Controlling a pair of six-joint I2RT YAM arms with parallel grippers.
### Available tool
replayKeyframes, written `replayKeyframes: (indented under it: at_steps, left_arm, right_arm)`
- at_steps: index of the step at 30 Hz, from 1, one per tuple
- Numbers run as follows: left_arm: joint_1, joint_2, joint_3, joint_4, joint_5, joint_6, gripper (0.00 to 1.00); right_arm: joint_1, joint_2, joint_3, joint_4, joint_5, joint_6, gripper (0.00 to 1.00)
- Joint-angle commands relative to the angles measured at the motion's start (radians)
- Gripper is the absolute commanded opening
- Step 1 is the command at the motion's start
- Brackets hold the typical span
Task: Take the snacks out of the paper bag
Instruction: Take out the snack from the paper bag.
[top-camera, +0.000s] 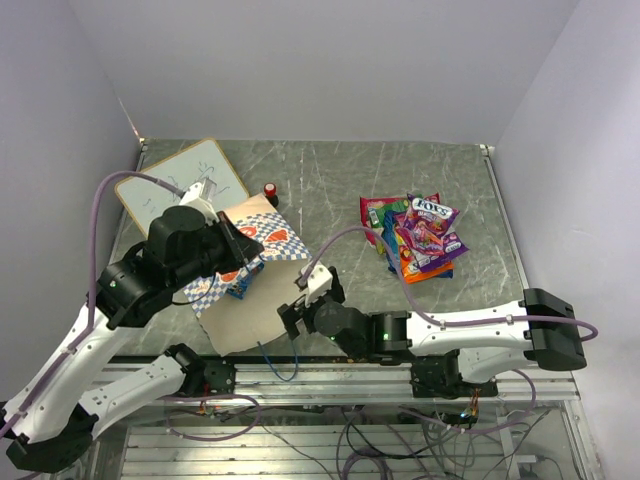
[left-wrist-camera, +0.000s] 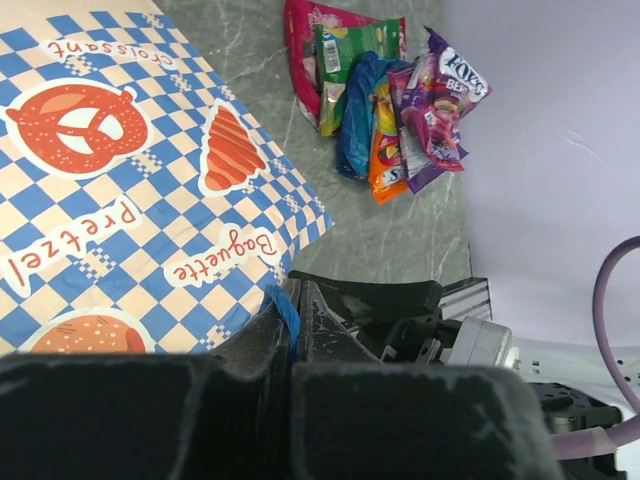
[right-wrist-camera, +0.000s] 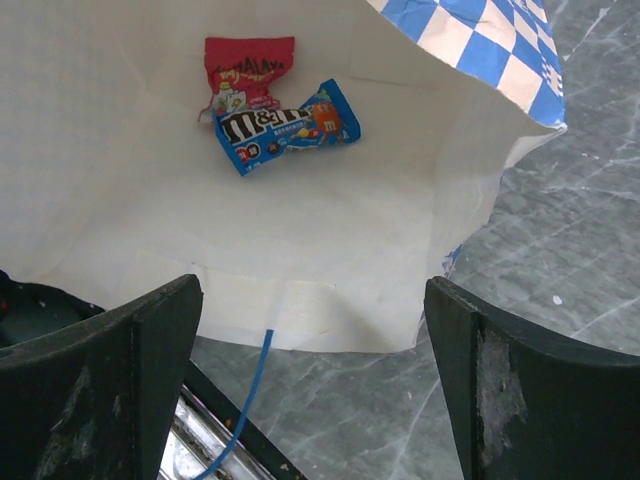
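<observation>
The paper bag (top-camera: 255, 310) lies on its side with its mouth toward the arms, its checked side up in the left wrist view (left-wrist-camera: 120, 180). My left gripper (top-camera: 236, 240) is shut on the bag's blue cord handle (left-wrist-camera: 286, 312) and holds the upper side lifted. My right gripper (top-camera: 291, 321) is open and empty just in front of the mouth (right-wrist-camera: 315, 380). Inside the bag (right-wrist-camera: 330, 240) lie two snacks, a red packet (right-wrist-camera: 246, 74) and a blue-and-orange packet (right-wrist-camera: 288, 127). Several snacks lie in a pile (top-camera: 420, 237) on the table at the right, also in the left wrist view (left-wrist-camera: 395, 95).
A white writing board (top-camera: 180, 185) lies at the back left. A small red-capped bottle (top-camera: 271, 190) stands behind the bag. The bag's other blue cord (right-wrist-camera: 245, 400) hangs over the table's near edge rail (right-wrist-camera: 200, 445). Walls close in behind and at both sides.
</observation>
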Motion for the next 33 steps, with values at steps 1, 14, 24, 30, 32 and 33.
replayKeyframes:
  at_steps: [1,14,24,30,32,33]
  left_arm:
    - [0.005,-0.003,0.0,0.105,0.043,0.005,0.07]
    - [0.006,0.135,0.069,0.184,0.135,0.057,0.07]
    - [0.006,0.077,0.04,0.147,0.11,0.038,0.07]
    - [0.005,0.021,0.015,0.103,0.069,-0.025,0.07]
    - [0.006,-0.002,0.004,0.104,0.062,-0.037,0.07]
    - [0.007,-0.008,0.004,0.101,0.058,-0.041,0.07]
  right_arm:
    - [0.002,-0.034,-0.042,0.095,0.025,-0.001,0.89]
    - [0.001,0.127,-0.072,0.42,-0.099,-0.049,0.48]
    - [-0.011,0.434,0.016,0.717,-0.072,-0.131,0.41]
    - [-0.057,0.592,0.093,0.849,-0.047,-0.084,0.49]
    - [-0.063,0.646,0.122,0.911,-0.029,-0.107,0.61]
    - [-0.064,0.675,0.141,0.94,-0.014,-0.123,0.65]
